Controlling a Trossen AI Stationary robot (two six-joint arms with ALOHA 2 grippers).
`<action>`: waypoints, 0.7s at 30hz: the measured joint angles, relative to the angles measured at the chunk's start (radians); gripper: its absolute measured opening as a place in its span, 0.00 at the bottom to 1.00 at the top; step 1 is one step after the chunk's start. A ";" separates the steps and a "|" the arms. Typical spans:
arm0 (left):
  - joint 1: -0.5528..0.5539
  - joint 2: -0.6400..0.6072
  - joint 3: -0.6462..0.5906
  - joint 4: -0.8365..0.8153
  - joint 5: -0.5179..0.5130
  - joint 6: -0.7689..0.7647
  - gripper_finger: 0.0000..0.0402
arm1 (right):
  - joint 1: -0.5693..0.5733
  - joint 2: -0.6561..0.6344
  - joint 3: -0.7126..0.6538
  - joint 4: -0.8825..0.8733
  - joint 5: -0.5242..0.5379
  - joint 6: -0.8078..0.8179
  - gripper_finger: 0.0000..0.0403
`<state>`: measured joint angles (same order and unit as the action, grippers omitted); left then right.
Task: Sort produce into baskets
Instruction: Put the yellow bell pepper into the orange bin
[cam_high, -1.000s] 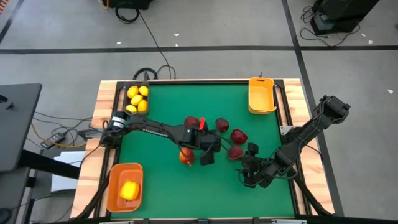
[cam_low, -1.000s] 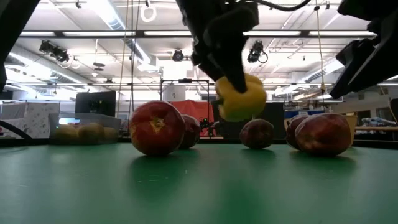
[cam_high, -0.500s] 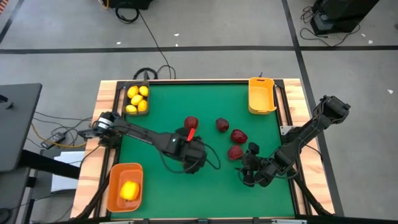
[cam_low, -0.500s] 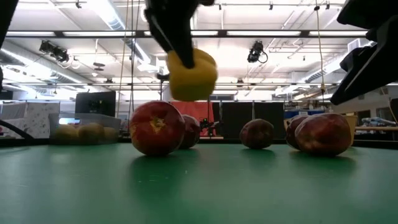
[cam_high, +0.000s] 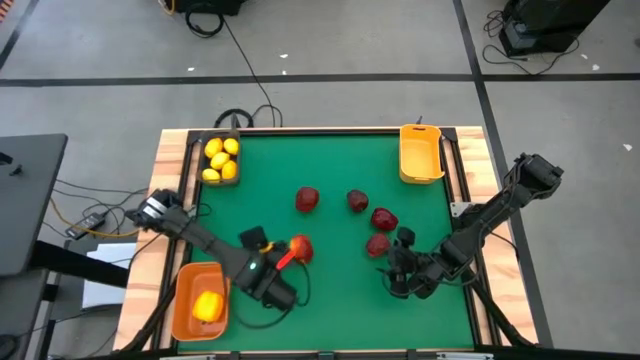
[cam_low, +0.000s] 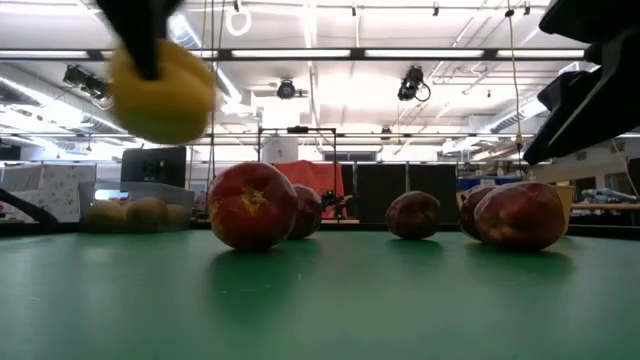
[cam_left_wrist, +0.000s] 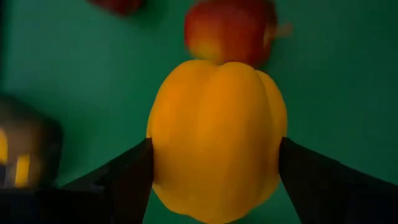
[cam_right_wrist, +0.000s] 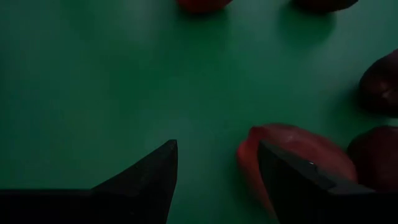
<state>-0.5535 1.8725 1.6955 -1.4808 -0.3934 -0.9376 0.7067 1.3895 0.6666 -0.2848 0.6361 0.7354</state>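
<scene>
While the right end effector (cam_high: 403, 272) waits open by the apples (cam_high: 378, 245), the left end effector (cam_left_wrist: 214, 155) carries a clenched yellow pepper (cam_left_wrist: 217, 134) above the bench, the orange bin (cam_high: 185, 310) just beyond it.

No legible text, label, brand, number or sign found in any view. Produce, baskets, arms and desk (cam_high: 400, 215) carry no readable markings. Objects in the room behind, seen in the low view, are too small to read.
</scene>
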 joint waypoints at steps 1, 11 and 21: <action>-0.019 0.000 0.000 -0.025 0.015 -0.032 0.78 | -0.006 0.000 0.000 0.000 0.001 -0.008 0.57; -0.164 0.000 0.000 -0.092 0.210 -0.154 0.78 | -0.071 0.000 0.000 0.006 -0.007 -0.025 0.57; -0.261 -0.066 0.000 -0.089 0.335 -0.160 0.78 | -0.116 0.000 0.000 0.015 0.010 -0.055 0.57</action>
<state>-0.8143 1.8060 1.6955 -1.5702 -0.0587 -1.0977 0.5906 1.3895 0.6670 -0.2702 0.6465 0.6804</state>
